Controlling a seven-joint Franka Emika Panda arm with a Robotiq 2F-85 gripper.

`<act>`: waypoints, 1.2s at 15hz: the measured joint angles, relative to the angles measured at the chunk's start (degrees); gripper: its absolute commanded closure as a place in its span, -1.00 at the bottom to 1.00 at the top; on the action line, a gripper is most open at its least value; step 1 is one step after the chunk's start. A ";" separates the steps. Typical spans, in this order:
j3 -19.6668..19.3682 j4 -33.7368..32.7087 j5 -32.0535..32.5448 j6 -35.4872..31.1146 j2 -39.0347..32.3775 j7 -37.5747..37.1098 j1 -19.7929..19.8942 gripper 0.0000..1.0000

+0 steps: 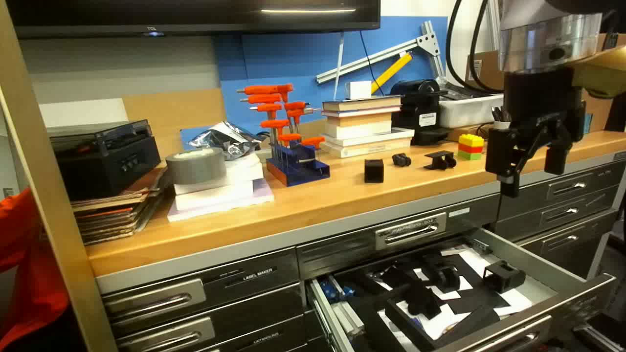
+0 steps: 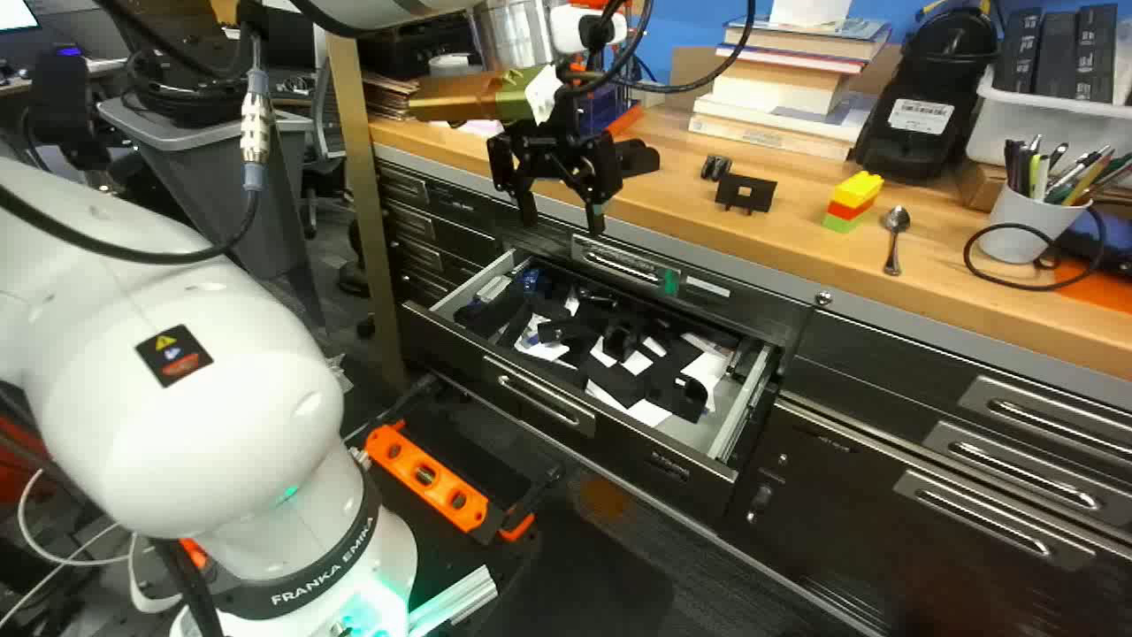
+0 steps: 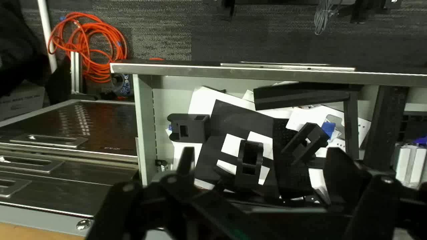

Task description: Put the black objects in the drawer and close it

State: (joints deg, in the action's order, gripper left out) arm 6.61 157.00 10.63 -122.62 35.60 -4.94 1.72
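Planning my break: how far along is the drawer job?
Not done yet: black pieces lie in the open drawer, though when they went in isn't visible. In hand: nothing; the gripper is open and empty. Left: the black block, small black piece and black bracket on the counter, then closing the drawer.

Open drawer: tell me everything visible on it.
The drawer is wide, shallow and metal-looking, with a dark front, a horizontal bar handle and pale grey walls. It stands pulled out beneath a shut drawer. Jumbled inside, partly covering its floor, are black pieces, flat white pieces and a few blue items. The hand hangs above, not touching it.
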 measured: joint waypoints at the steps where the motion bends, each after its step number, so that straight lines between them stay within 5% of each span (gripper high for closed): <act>1: 0.00 -0.20 0.00 0.00 0.04 0.00 0.00 -1.00; 10: -0.34 -0.08 0.00 -1.65 -0.07 0.01 -0.28 -1.00; 18: -6.05 -1.88 -6.08 -23.71 -3.12 3.18 -2.36 -1.00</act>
State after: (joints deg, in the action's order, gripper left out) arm 0.56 155.11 4.55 -146.34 32.48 -1.77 -0.64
